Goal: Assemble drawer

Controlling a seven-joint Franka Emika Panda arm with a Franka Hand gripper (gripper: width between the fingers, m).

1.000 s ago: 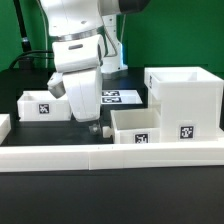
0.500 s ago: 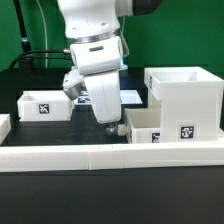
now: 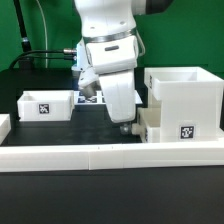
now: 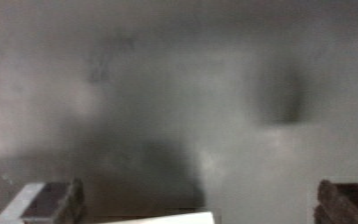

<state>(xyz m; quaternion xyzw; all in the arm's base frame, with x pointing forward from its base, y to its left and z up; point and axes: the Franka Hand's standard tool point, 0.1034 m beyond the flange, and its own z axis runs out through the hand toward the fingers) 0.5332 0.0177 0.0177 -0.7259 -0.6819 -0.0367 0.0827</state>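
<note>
Early days: the wide-open gripper (image 3: 125, 126) sits beside the nearer box tray (image 3: 160, 124), the farther box tray (image 3: 45, 103) well off, neither fully inside the casing (image 3: 185, 90).

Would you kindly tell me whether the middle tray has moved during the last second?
Yes: the middle tray slid toward the exterior view's right, closer to the unmoved large casing.

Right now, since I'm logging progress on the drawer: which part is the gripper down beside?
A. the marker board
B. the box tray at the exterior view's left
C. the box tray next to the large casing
C: the gripper is low, right by the box tray beside the large casing, well apart from the other box tray at the exterior view's left.
</note>
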